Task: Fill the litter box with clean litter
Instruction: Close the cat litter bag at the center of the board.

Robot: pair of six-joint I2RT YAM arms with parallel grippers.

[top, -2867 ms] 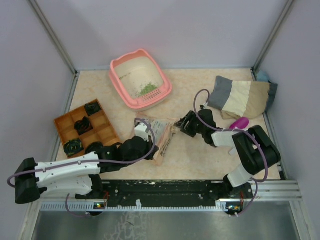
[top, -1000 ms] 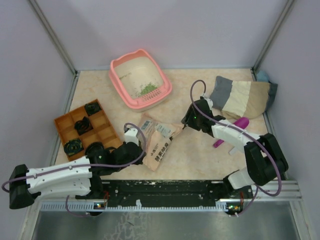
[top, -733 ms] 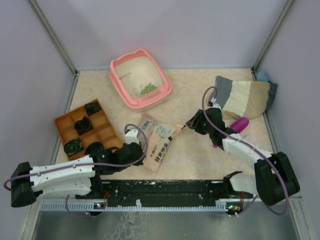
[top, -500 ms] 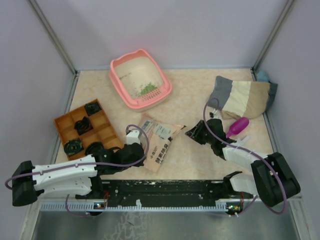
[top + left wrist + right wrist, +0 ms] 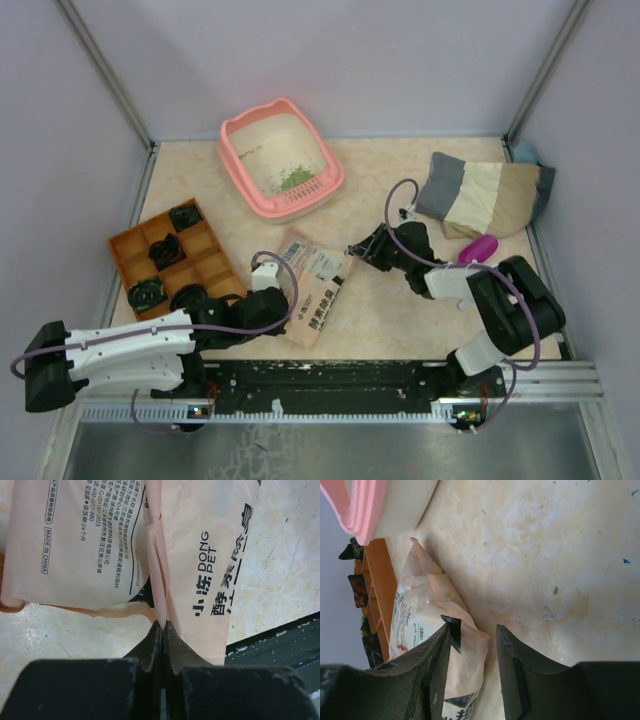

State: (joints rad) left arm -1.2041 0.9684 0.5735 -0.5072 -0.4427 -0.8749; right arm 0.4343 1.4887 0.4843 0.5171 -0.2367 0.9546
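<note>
- Printed sideways on the beige printed paper bag, right of centre in the left wrist view: bold black "DONG PET" beside "小冻" and larger Chinese characters.
- Upper left, same bag: boxed "MADE IN CHINA" beside columns of Chinese print too fine to read.

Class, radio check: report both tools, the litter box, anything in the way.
Left tool shut on paper bag. Right tool open at bag's edge. Litter box holds sparse green litter. No obstruction seen.

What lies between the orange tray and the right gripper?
The beige paper bag lies there, pinched by the left gripper; the top view shows it.
</note>
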